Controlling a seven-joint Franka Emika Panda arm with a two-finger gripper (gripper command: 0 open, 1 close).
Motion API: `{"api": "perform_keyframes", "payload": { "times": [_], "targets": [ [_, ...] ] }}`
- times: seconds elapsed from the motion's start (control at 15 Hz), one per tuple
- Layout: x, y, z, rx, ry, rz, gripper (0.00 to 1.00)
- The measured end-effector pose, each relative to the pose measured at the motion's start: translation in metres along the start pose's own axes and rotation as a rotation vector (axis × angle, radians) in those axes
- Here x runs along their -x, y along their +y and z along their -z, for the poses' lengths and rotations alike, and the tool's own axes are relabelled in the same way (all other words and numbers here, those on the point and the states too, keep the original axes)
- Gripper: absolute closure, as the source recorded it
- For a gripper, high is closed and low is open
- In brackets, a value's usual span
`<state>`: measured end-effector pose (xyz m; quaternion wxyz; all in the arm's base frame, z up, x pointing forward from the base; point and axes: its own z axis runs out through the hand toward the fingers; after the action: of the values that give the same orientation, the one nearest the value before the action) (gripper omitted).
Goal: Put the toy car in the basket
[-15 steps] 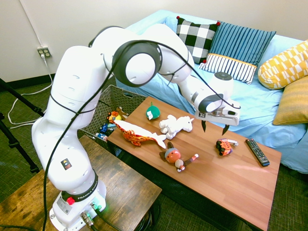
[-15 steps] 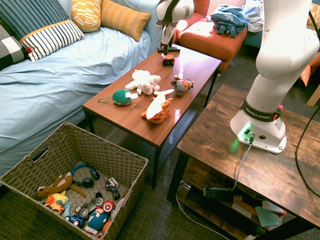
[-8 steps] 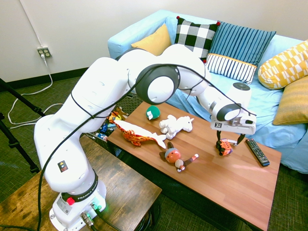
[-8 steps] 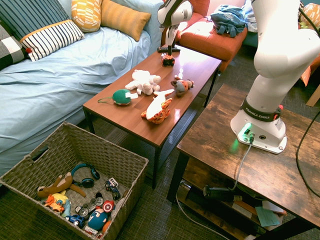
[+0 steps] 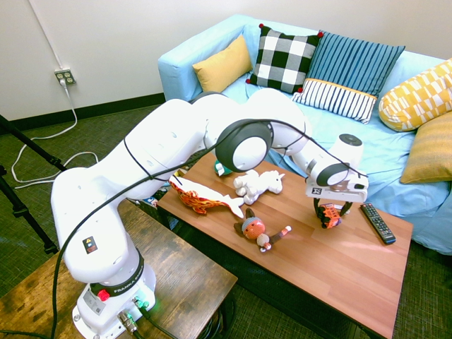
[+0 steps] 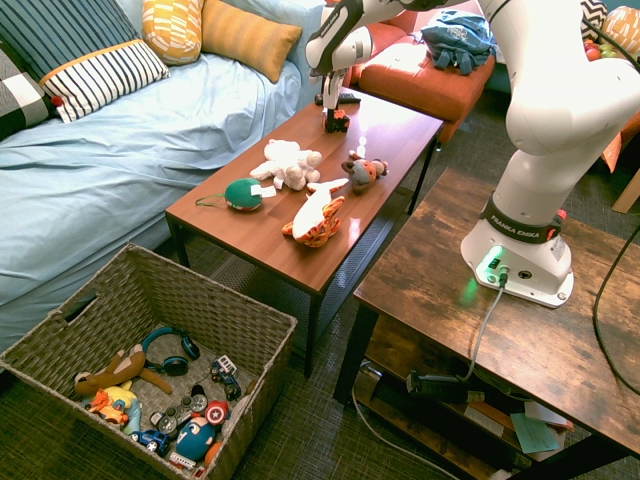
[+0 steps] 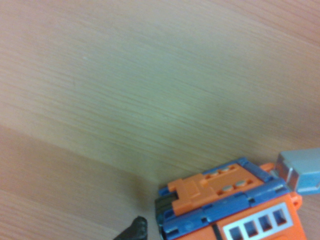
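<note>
The toy car [image 5: 329,215] sits on the bench [image 5: 332,261] beside the remote control [image 5: 378,222], straddled by the wide-open, empty end effector [image 5: 330,212], which should close squarely across its body before lifting toward the basket [image 6: 120,300].

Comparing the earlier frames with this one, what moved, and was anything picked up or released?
The gripper came down from above the table and across until its open fingers straddle the toy car. Nothing has been gripped or released: the car sits where it was beside the remote. The plush toys and the basket have not moved.
</note>
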<state>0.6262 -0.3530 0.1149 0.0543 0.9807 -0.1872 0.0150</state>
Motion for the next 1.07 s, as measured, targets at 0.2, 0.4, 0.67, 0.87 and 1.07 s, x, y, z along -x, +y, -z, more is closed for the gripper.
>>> {"api": "perform_keyframes", "payload": {
  "times": [0.2,0.4,0.67,0.87,1.07],
  "targets": [
    [0.0,-0.005,-0.002,-0.004,-0.003,0.014,1.0],
    [0.003,-0.005,-0.007,-0.004,-0.011,0.019,1.0],
    [-0.001,-0.007,0.001,-0.032,0.006,-0.004,1.0],
    [-0.012,0.005,0.05,-0.092,0.073,-0.052,1.0],
    [-0.014,-0.042,0.14,-0.139,0.14,-0.024,1.0]
  ]
}}
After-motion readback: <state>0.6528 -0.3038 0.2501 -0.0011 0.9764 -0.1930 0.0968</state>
